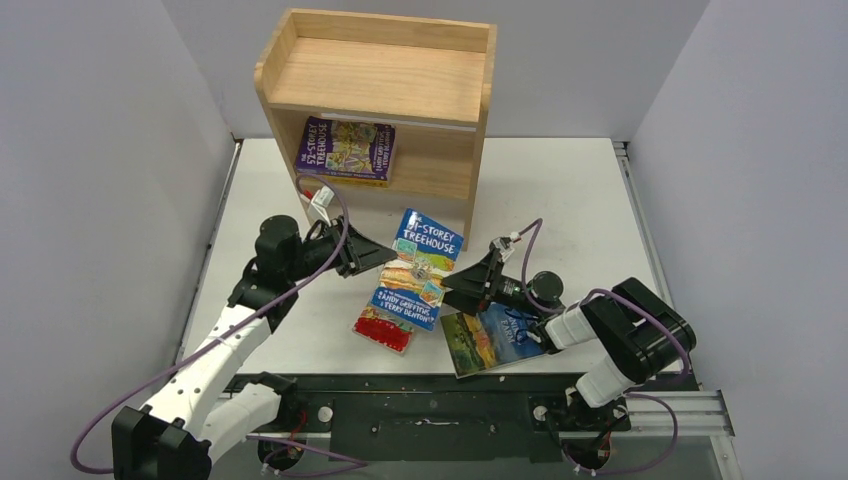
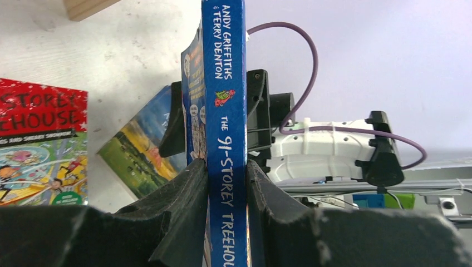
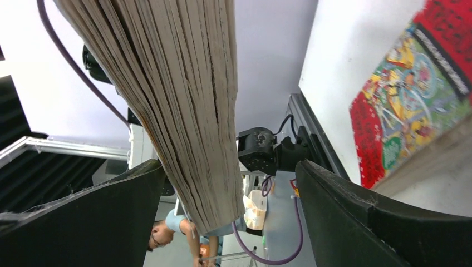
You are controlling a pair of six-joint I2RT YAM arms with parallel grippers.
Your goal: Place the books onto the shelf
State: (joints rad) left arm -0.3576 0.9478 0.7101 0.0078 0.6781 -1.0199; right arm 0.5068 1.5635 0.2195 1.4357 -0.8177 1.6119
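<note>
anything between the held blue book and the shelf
Nothing visible lies between the blue book, in the left gripper, and the shelf. The purple book takes the left of its inside; the open right gripper straddles the blue book's pages.

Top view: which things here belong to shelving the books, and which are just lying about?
Job: shelf; purple book on its inner shelf; blue book, clamped in left gripper; red book and landscape book on table; right gripper, open around the blue book's page edge.
Not the job: table, rail, cables.
</note>
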